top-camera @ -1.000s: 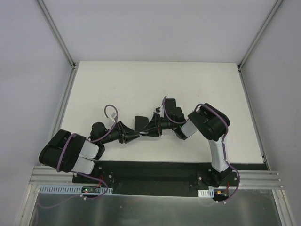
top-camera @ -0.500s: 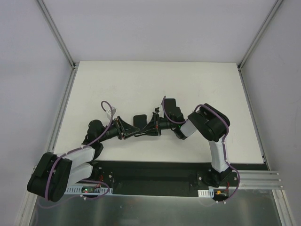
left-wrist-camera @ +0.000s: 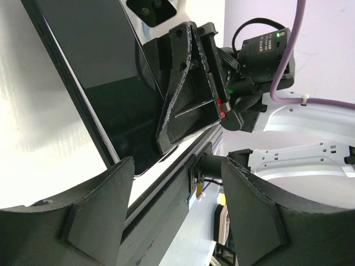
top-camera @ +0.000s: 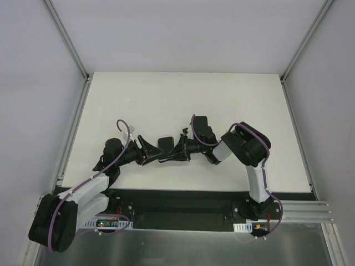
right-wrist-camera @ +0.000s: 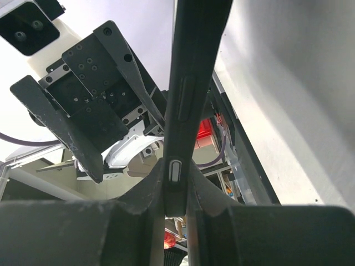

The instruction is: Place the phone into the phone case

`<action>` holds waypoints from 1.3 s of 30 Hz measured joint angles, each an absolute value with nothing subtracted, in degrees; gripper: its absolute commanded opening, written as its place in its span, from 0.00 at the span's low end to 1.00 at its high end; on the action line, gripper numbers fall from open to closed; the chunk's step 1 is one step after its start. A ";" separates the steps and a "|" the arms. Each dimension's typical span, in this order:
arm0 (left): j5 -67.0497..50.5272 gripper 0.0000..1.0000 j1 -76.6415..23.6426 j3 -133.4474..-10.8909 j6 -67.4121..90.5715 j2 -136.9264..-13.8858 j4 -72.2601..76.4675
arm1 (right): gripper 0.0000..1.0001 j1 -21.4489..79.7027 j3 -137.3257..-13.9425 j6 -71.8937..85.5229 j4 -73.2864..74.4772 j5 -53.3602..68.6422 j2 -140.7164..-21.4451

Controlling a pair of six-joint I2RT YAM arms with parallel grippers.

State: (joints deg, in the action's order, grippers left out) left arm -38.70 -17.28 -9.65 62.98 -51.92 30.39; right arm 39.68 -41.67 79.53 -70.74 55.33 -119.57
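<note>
Phone (top-camera: 165,144) | long axis across right fingers (right-wrist-camera: 136,213) | pointing to the back

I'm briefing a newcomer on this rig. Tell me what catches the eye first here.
The left arm and right arm meet at the middle of the white table, with a dark phone between them. The right hand clamps the phone edge-on, while the left hand gapes open before its glossy screen.

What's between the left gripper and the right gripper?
The phone, in the top view: the right gripper clamps its edge, the left gripper is open beside it.
</note>
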 measured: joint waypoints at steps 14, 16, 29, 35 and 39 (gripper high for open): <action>-38.39 0.71 -17.26 -9.58 61.23 -53.60 30.65 | 0.31 39.97 -41.52 79.44 -69.10 55.11 -119.70; -38.28 0.71 -17.28 -9.85 60.14 -52.64 28.34 | 0.14 40.07 -41.56 79.50 -69.19 55.07 -119.72; -35.00 0.70 -17.28 -9.69 57.30 -50.41 13.61 | 0.02 40.01 -42.68 80.58 -71.29 54.26 -120.38; -34.39 0.70 -17.28 -9.39 58.74 -50.70 15.94 | 0.02 40.01 -42.68 80.58 -71.31 54.26 -120.51; -34.35 0.66 -17.28 -9.39 60.20 -51.70 19.11 | 0.03 40.03 -42.68 80.55 -71.29 54.24 -120.73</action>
